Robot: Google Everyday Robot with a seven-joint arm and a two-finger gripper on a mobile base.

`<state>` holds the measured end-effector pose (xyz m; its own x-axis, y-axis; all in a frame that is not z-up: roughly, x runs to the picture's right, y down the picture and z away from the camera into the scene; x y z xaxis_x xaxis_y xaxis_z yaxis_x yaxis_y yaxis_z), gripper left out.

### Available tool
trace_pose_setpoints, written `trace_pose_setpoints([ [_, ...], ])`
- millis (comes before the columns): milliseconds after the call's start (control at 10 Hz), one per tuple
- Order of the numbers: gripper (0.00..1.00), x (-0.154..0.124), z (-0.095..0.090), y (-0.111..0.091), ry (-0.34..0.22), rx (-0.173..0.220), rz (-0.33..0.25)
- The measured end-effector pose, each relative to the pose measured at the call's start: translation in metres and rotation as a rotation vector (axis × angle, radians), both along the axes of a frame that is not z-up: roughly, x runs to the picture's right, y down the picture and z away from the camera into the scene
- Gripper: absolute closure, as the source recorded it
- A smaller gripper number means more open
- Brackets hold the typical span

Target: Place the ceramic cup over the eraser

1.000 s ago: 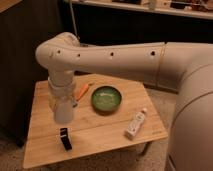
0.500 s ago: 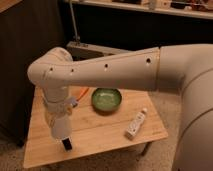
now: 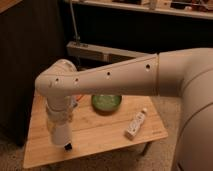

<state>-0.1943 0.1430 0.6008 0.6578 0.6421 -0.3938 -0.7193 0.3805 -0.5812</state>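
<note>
Your arm (image 3: pixel 115 75) reaches in from the right and bends down at the wrist over the left half of the wooden tabletop (image 3: pixel 100 132). The hand (image 3: pixel 62 131) hangs at the end of that wrist, well above the front-left part of the tabletop, pointing straight down. You cannot tell how far its fingers are spread, because the wrist housing and the pale shape at its lower end cover them from this angle. That pale, rounded shape looks like the ceramic cup (image 3: pixel 61 134), sitting right at the tip of the hand, gripped between its fingers.

Just below the cup's lower edge a small dark corner shows against the wood: that is the eraser (image 3: pixel 67 146), lying on the tabletop near the front-left edge. Only this sliver of it shows; the rest is hidden behind the cup and hand, so you cannot tell whether the cup touches it or the wood.

Behind the hand and toward the middle of the tabletop sits a green bowl (image 3: pixel 106 102), well apart from the eraser. A small orange object (image 3: pixel 76 103) peeks out just beside the wrist, between the arm and the bowl; what it is cannot be made out. On the right side of the tabletop a white bottle-like object (image 3: pixel 135 125) lies on its side, angled with its narrow end pointing away toward the back.
</note>
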Motion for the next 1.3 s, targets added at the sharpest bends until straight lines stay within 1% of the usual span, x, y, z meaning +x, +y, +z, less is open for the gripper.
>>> trace_pose_setpoints([
  [100, 0.97, -0.005, 0.006, 0.008, -0.031, -0.019, 0.007],
  [200, 0.89, -0.011, 0.011, 0.017, -0.048, -0.034, 0.008],
  [300, 0.81, -0.015, 0.016, 0.023, -0.054, -0.038, 0.002],
  [400, 0.69, -0.018, 0.024, 0.032, -0.039, -0.037, -0.007],
  [500, 0.59, -0.019, 0.029, 0.037, -0.013, -0.024, -0.016],
  [600, 0.48, -0.018, 0.032, 0.038, 0.029, 0.001, -0.025],
  [700, 0.4, -0.015, 0.034, 0.037, 0.079, 0.03, -0.031],
  [800, 0.28, -0.013, 0.04, 0.036, 0.139, 0.062, -0.029],
  [900, 0.22, -0.008, 0.045, 0.034, 0.164, 0.067, -0.011],
  [1000, 0.2, 0.002, 0.054, 0.03, 0.191, 0.072, 0.01],
  [1100, 0.2, 0.005, 0.063, 0.027, 0.191, 0.057, 0.049],
  [1200, 0.2, 0.007, 0.073, 0.027, 0.163, 0.019, 0.096],
  [1300, 0.2, 0.013, 0.087, 0.029, 0.135, -0.028, 0.148],
])
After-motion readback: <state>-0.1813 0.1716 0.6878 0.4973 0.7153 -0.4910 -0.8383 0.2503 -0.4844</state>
